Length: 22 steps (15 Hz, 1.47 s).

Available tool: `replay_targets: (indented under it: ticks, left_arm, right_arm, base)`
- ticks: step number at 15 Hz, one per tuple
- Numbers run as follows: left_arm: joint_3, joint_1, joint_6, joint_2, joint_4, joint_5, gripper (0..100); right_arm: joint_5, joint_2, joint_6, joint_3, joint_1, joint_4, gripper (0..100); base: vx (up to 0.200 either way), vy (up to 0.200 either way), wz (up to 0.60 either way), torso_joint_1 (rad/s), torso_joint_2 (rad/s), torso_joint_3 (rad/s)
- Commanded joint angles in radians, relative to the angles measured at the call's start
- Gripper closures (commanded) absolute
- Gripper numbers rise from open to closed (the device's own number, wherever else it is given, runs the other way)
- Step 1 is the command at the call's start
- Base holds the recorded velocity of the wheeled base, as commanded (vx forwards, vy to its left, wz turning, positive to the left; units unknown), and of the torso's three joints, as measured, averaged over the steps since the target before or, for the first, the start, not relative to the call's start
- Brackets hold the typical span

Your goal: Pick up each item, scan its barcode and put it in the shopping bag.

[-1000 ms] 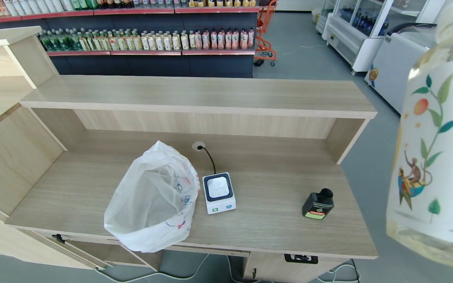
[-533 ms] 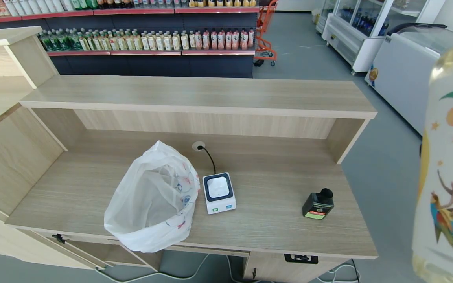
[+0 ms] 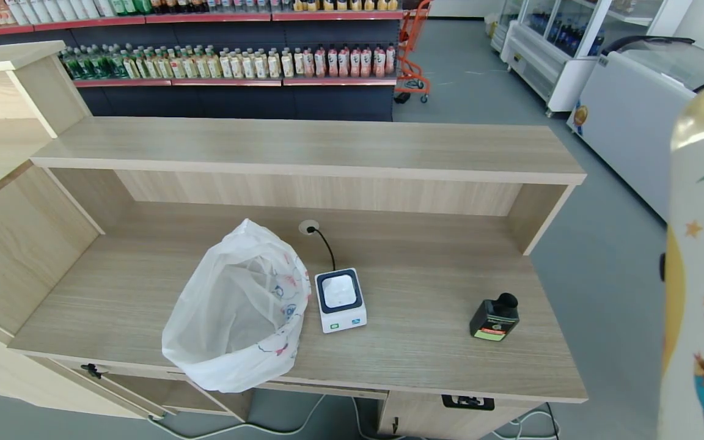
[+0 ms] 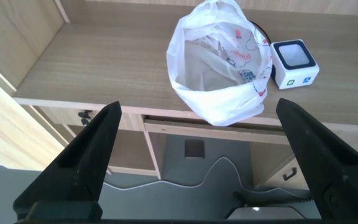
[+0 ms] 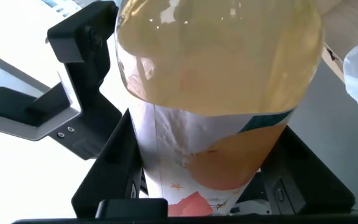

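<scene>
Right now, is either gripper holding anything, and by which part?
The right gripper is shut on the clear plastic bottle of pale yellow drink, clamping its labelled body. The left gripper is open, holding nothing.

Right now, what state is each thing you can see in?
Bag: standing on the counter, mouth open, nothing clearly inside.
Scanner: flat on the counter beside the bag, window up, cable plugged in.
Black bottle: on the counter, apart from the scanner, untouched.
Drink bottle: filled with pale liquid, held off the counter.
Left tool: open, empty.
Right tool: shut on the drink bottle.
</scene>
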Motion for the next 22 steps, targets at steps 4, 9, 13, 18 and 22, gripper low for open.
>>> replay_targets:
  ticks: [4,9,13,18,22]
  left_arm:
    - [0.000,0.000,0.000,0.000,0.000,0.000,0]
    - [0.000,0.000,0.000,0.000,0.000,0.000,0]
    - [0.000,0.000,0.000,0.000,0.000,0.000,0]
    - [0.000,0.000,0.000,0.000,0.000,0.000,0]
    - [0.000,0.000,0.000,0.000,-0.002,0.000,0]
  right_arm:
    - [-0.001,-0.003,-0.002,0.020,0.002,0.000,100]
    - [-0.055,0.009,-0.106,0.054,-0.013,-0.002,100]
    - [-0.570,0.141,-0.691,0.166,-0.084,-0.011,100]
    - [-0.989,0.227,-1.028,0.292,-0.153,-0.246,100]
    - [-0.991,0.248,-1.180,0.352,-0.196,-0.335,100]
  base:
    - [0.000,0.000,0.00,0.000,0.00,0.000]
    - [0.000,0.000,0.00,0.000,0.00,0.000]
    - [0.000,0.000,0.00,0.000,0.00,0.000]
    - [0.000,0.000,0.00,0.000,0.00,0.000]
    - [0.000,0.000,0.00,0.000,0.00,0.000]
